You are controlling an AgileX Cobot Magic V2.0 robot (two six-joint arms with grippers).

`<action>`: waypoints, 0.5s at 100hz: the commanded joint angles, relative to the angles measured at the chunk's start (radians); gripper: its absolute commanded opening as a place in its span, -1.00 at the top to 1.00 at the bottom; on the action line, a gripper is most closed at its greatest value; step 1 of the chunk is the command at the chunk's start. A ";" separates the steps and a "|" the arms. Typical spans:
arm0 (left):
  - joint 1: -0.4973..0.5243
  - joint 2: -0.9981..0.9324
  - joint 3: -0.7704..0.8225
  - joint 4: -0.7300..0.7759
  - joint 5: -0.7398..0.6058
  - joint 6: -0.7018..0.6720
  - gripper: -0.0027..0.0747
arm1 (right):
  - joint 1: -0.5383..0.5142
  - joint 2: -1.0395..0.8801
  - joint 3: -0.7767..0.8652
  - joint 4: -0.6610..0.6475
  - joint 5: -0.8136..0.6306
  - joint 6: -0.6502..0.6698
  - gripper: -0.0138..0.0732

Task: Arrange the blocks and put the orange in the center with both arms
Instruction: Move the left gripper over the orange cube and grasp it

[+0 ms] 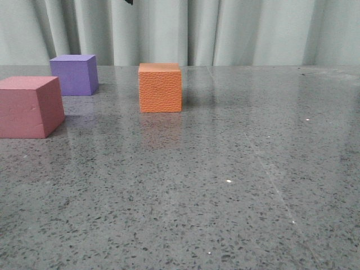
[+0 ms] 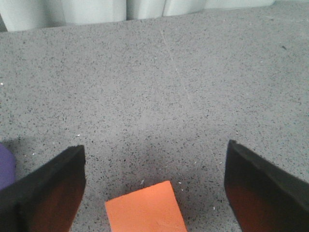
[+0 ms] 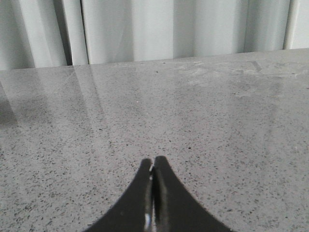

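Observation:
The orange cube (image 1: 160, 88) stands on the grey table, left of the middle and toward the back. The purple cube (image 1: 74, 74) stands further left and back. The pink-red cube (image 1: 29, 106) stands at the left edge, nearer to me. Only the tip of my left gripper shows at the top edge of the front view. In the left wrist view my left gripper (image 2: 154, 159) is wide open above the table, with the top of the orange cube (image 2: 145, 209) below and between its fingers (image 2: 53, 191), untouched; a sliver of the purple cube (image 2: 6, 166) shows beside it. My right gripper (image 3: 153, 162) is shut and empty over bare table.
A pale curtain (image 1: 225, 31) hangs behind the table's far edge. The speckled grey tabletop (image 1: 236, 185) stretches across the middle and right of the front view.

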 commanded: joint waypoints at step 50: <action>-0.019 0.048 -0.031 -0.011 0.049 -0.059 -0.50 | -0.007 -0.022 -0.015 0.001 -0.083 -0.009 0.84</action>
